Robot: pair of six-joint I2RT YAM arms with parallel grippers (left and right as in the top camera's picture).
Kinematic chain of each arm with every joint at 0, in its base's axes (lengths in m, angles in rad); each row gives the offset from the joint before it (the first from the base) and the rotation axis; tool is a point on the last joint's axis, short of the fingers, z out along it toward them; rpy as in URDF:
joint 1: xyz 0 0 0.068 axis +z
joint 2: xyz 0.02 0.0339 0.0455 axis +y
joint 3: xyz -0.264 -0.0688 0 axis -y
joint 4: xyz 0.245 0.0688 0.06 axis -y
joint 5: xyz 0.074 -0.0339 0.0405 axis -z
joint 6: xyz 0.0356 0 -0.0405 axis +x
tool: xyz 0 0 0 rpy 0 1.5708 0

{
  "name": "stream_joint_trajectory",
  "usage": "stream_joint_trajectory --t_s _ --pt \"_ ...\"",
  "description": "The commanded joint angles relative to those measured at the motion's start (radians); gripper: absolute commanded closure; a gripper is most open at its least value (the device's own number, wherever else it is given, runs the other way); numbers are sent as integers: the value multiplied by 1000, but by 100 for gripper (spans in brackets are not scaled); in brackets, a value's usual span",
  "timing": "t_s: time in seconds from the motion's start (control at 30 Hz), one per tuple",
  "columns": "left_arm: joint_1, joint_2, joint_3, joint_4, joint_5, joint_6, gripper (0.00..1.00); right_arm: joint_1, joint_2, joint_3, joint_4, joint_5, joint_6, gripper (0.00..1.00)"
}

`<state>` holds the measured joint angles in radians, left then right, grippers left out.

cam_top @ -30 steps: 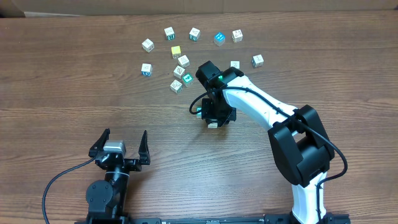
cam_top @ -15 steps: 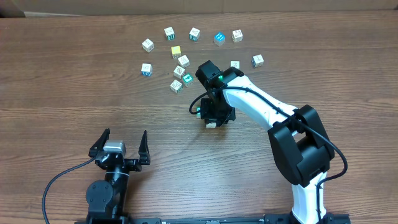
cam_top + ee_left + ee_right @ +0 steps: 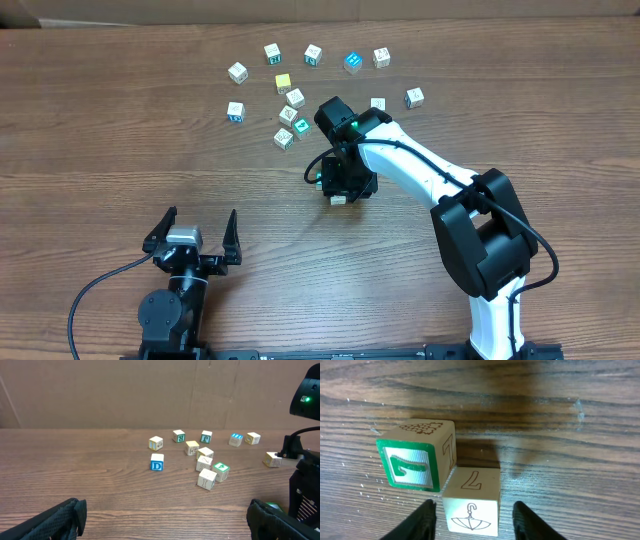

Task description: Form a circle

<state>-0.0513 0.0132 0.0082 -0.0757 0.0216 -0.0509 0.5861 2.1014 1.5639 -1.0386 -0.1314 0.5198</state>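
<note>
Newly parted, right gripper (image 3: 473, 505) jaws flank the umbrella cube (image 3: 470, 494); left gripper (image 3: 201, 215) jaws also apart. Light, rigid wood: I pinch opposite flat faces.

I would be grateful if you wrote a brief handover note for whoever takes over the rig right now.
Left gripper: open, empty, at the near side of the table.
Right gripper: open, jaws either side of the umbrella cube, not touching it.
The umbrella cube rests on the table, its corner meeting the green-faced cube.
The four-cube cluster lies beyond the right gripper; other cubes are scattered further back.
Done: those two cubes placed together. Left: no full ring shows yet; probably gather more cubes round.
</note>
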Motion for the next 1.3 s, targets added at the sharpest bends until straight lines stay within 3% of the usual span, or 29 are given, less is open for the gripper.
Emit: stream_joint_trajectory --t_s 0.0,0.2,0.33,0.47,0.77,0.9,1.0,1.27 --pt "7 -8 -3 -2 -3 14 0 4 -6 -5 9 -5 -3 51" --pt "7 -8 -3 -2 -3 14 0 -23 -8 33 -6 -7 -5 51" --pt "7 -8 -3 -2 -3 14 0 -61 -24 123 -42 -100 -111 50" --pt "7 -8 -3 -2 -3 14 0 -103 -34 185 -63 -95 -109 49" --pt "7 -8 -3 -2 -3 14 0 -296 -35 203 -35 -94 -105 47" --pt "7 -8 -3 -2 -3 14 0 -383 -33 203 -31 -63 -105 37" --pt "7 -8 -3 -2 -3 14 0 -436 -32 203 -31 -31 -105 14" --pt "7 -8 -3 -2 -3 14 0 -486 -32 203 -12 -27 -105 0"
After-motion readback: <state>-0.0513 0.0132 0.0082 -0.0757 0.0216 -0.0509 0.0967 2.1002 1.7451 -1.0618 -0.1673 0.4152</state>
